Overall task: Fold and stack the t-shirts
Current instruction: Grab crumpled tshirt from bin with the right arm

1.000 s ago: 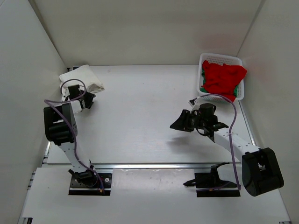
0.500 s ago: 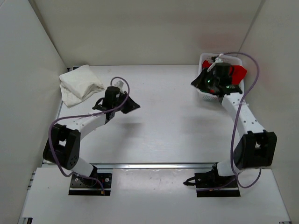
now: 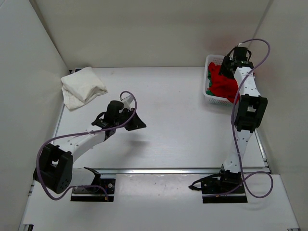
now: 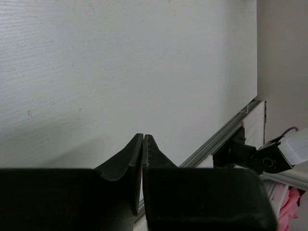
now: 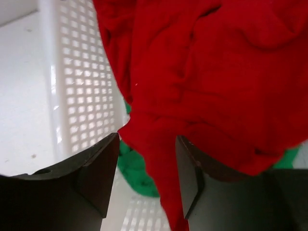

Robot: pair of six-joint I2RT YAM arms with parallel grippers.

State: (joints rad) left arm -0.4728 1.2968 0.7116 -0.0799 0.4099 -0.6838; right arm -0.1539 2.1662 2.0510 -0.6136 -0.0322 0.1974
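Note:
The off-white t-shirt (image 3: 83, 87) lies folded at the far left of the table. The bright red t-shirt (image 3: 222, 84) is crumpled in the white perforated basket (image 3: 211, 97) at the far right, over the green t-shirt (image 3: 209, 90). In the right wrist view the red cloth (image 5: 207, 72) fills the frame, with a fold hanging between my open fingers and green cloth (image 5: 137, 168) below. My right gripper (image 3: 230, 65) is open, over the basket. My left gripper (image 3: 137, 123) is shut and empty above the table's middle left; its fingertips (image 4: 144, 137) are pressed together.
White walls close in the table on the left, back and right. A metal rail (image 3: 159, 170) runs along the table's near edge. The basket's perforated wall (image 5: 82, 82) stands left of the red cloth.
My right arm has swung from the table's middle right up to the basket and now reaches down onto the red t-shirt. My left arm left the off-white t-shirt and moved toward the middle.

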